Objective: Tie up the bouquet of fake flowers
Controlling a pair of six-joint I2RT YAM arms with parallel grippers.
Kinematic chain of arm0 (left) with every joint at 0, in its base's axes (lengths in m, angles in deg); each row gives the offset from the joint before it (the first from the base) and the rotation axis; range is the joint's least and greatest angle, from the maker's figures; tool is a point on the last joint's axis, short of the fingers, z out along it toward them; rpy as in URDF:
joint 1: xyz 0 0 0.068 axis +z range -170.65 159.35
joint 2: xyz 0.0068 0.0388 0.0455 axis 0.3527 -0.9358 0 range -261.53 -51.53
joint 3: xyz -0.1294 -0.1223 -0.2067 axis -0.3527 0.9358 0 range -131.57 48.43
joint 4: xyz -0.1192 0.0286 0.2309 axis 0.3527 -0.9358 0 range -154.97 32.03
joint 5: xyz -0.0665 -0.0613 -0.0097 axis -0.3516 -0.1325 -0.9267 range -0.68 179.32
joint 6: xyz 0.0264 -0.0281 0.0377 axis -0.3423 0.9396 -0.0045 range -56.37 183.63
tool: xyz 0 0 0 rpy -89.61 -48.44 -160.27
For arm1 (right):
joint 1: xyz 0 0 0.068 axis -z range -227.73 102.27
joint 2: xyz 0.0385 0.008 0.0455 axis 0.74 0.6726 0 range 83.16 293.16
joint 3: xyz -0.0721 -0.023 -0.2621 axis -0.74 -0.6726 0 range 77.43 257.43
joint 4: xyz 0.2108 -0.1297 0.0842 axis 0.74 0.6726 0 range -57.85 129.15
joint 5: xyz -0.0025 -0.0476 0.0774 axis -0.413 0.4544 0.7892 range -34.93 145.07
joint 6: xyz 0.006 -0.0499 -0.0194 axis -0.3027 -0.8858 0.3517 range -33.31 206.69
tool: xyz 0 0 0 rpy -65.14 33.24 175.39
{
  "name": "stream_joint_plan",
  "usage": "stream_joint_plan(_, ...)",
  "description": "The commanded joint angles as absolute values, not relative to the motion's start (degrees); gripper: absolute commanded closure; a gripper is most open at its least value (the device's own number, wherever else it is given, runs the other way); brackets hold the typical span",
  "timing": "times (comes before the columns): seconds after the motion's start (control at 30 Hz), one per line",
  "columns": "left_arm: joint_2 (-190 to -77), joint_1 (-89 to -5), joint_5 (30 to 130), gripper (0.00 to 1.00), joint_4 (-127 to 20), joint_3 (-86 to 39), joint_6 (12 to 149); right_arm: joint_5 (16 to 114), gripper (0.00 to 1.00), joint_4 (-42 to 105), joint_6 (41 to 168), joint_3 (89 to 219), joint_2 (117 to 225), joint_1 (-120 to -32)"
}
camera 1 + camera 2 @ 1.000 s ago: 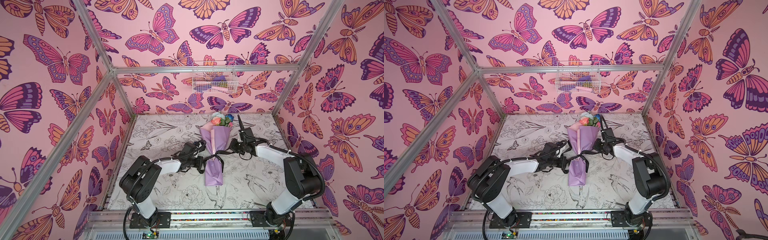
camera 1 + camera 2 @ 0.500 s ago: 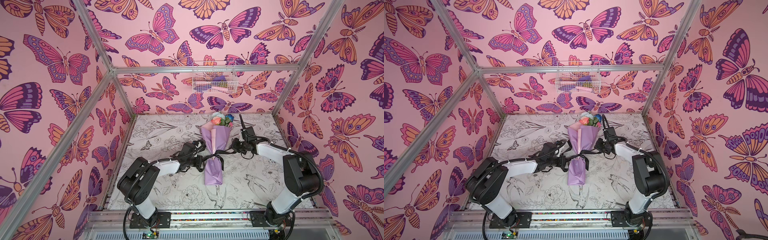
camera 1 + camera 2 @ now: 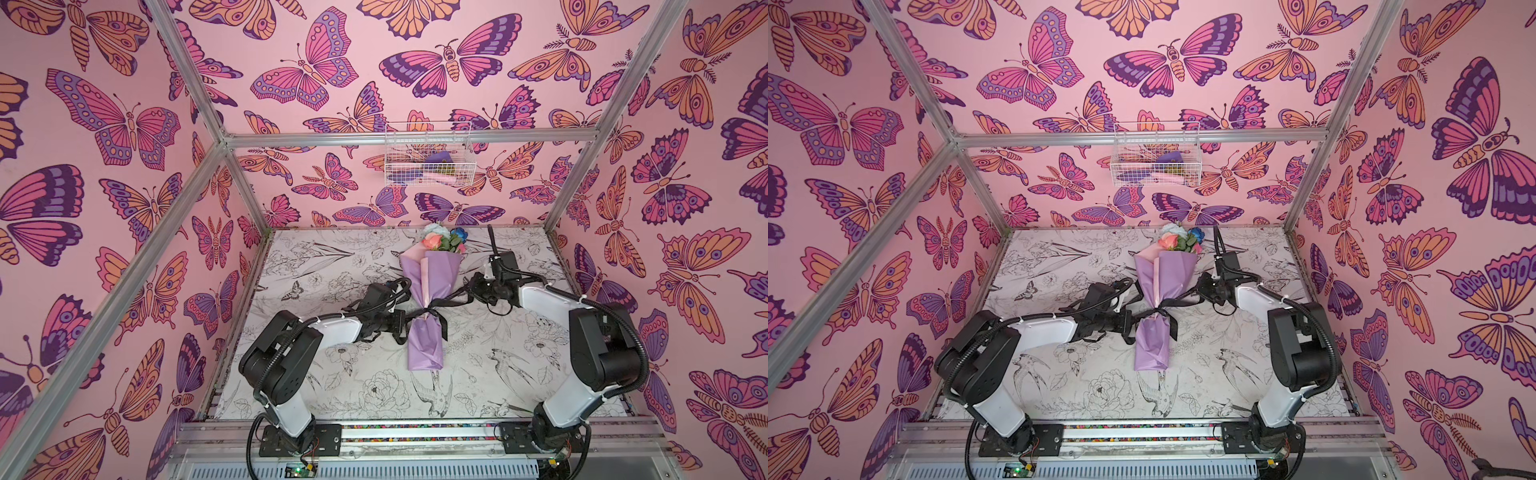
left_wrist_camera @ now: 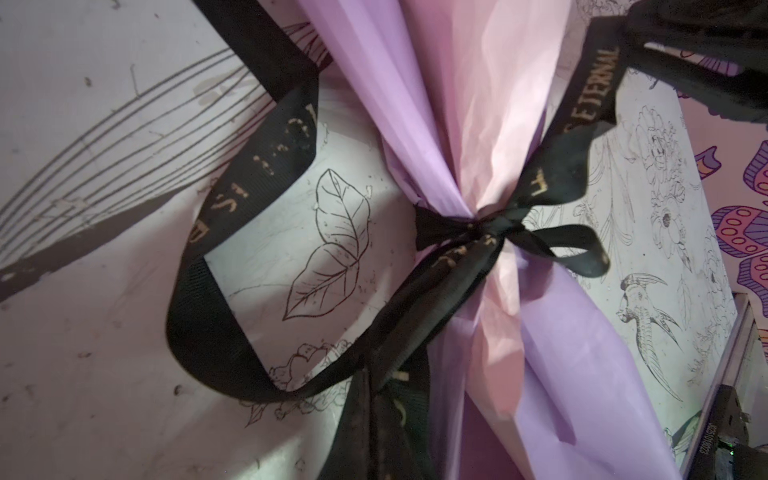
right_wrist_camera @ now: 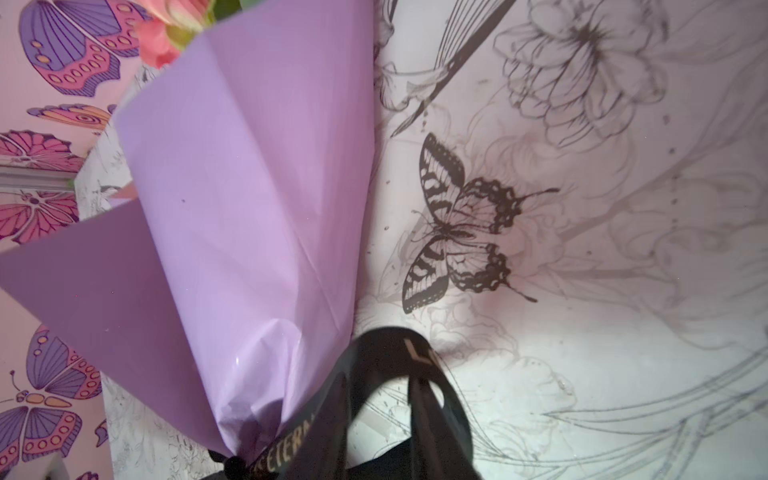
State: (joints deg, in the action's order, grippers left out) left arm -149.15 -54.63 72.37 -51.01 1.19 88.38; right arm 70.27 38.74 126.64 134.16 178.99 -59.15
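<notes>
A: Nearest end first?
B: Blunt lilac paper tail of the bouquet of fake flowers (image 3: pixel 432 282), flat on the line-drawn table (image 3: pixel 332 374), lengthwise near to far, midway between the two arms.

A: And the left gripper (image 3: pixel 400 323)?
B: Clamped fully shut on a stretch of the black ribbon (image 3: pixel 430 309), just left of the knot. Holds that stretch straight toward the waist of the wrap.

A: Ribbon itself?
B: Ribbed weave, matte, with gold lettering partly worn. Cinches the paper into an hourglass with a small tight knot. One slack loop flat on the table beside it, one short tail off the near side.

A: Paper?
B: Two layers, lilac outside, pale pink inside. Smooth with a faint sheen, sharply creased at the waist, flaring into a cone farther on.

A: And the right gripper (image 3: pixel 469 291)?
B: Farther back, just right of the wrap, at the end of another run of ribbon from the knot. Fingers visible in front of an arching ribbon loop in the wrist view. Slightly apart, and opening.

A: Far end?
B: Peach-pink, pale and deep blue blooms with green leaves at the cone's mouth, near the far table edge. Beyond, a white wire basket (image 3: pixel 428 153) on the butterfly-print wall (image 3: pixel 291 199).
</notes>
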Motion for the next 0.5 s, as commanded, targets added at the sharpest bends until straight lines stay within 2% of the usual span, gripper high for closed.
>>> stream_joint_plan(0.0, -149.53, -54.28, 69.92, 1.00, -51.82, 0.83, 88.50, 71.27, 0.63, 38.51, 126.57, 132.08, 173.68, -58.98)
stream_joint_plan(0.17, -149.89, -54.39, 68.63, 1.00, -51.28, 0.88, 88.85, 70.66, 0.62, 41.30, 125.72, 128.62, 166.48, -61.64)
stream_joint_plan(0.27, -150.04, -54.39, 68.55, 1.00, -51.07, 1.01, 89.03, 68.08, 0.62, 44.37, 123.54, 127.97, 163.93, -66.89)
stream_joint_plan(0.47, -149.87, -54.38, 68.43, 1.00, -50.72, 1.07, 89.20, 62.52, 0.58, 49.35, 119.42, 131.31, 166.40, -77.20)
